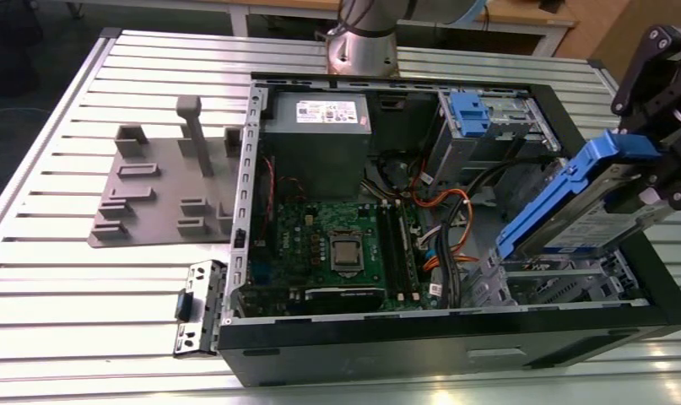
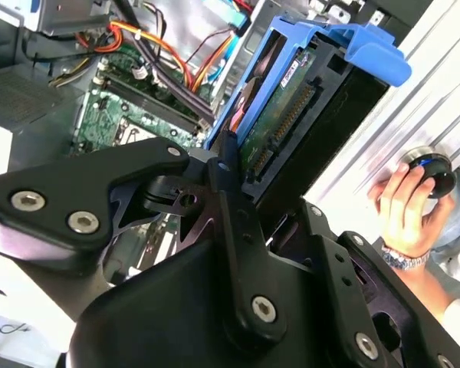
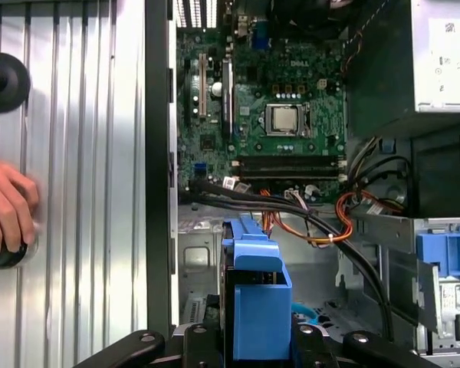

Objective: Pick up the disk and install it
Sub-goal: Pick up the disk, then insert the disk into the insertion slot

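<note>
the pincer (image 3: 257, 341) clasps the blue-framed disk (image 3: 257, 299) over the open computer case (image 3: 157, 153), a hand (image 3: 8, 203) on the table (image 3: 84, 153).

A robotics lab bench: slatted aluminium table (image 1: 70, 321), opened computer case (image 1: 430, 336) (grey fixture plate (image 1: 148, 207) beside it)

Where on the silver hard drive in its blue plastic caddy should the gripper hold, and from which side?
Pinch its two broad flat faces at one short end, coming from that end, as the gripper appears to now. The silver hard drive is a thin slab, so this probably leaves its length free to enter the computer case.
</note>
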